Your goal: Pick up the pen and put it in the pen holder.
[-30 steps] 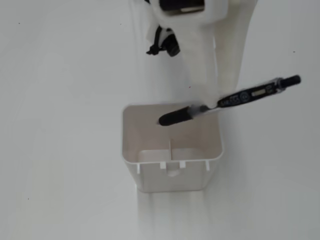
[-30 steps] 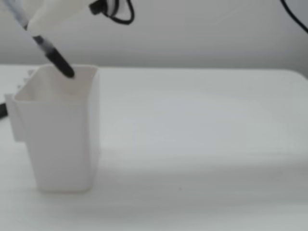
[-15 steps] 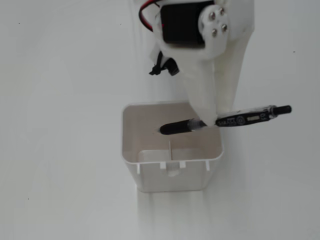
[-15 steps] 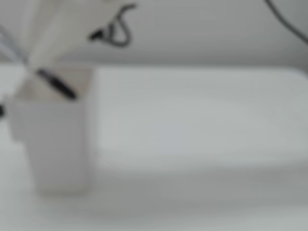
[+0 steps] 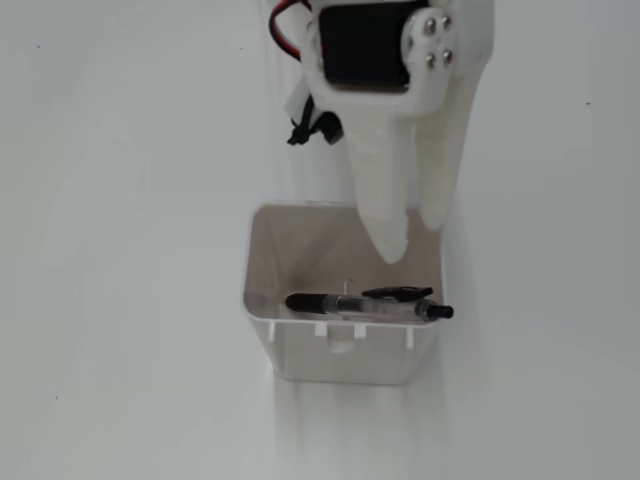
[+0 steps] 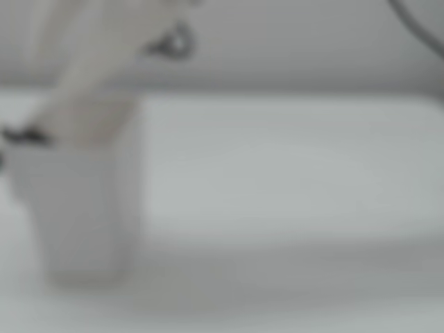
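Note:
In a fixed view from above, the black-and-clear pen (image 5: 368, 305) lies level inside the white pen holder (image 5: 262, 260), along its near wall. The pen's black tip pokes just past the right rim. My white gripper (image 5: 413, 238) hangs over the holder's far right part, above the pen and apart from it. Its fingers are a little apart and hold nothing. In the blurred fixed view from the side, the holder (image 6: 83, 215) stands at the left. A dark pen end (image 6: 24, 135) shows at its left rim, and the gripper (image 6: 80, 121) reaches down to its mouth.
The holder stands on a plain white table (image 5: 120, 300). Red and black wires (image 5: 290, 40) hang beside the gripper's black servo (image 5: 365, 45). Nothing else shows on the table in either fixed view.

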{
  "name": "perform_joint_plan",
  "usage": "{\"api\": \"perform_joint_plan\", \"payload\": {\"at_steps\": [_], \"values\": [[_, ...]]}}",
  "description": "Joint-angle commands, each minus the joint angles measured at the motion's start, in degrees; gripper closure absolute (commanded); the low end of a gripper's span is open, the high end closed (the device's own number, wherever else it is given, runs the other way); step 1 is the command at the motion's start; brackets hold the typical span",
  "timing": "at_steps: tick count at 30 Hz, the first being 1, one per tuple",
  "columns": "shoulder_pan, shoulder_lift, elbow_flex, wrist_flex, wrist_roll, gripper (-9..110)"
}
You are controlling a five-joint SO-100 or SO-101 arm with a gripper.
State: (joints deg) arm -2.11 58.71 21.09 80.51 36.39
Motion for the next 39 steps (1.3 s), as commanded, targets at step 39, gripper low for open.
{"api": "perform_joint_plan", "payload": {"at_steps": [39], "values": [[6.24, 96.42, 106.61, -2.55, -39.11, 82]]}}
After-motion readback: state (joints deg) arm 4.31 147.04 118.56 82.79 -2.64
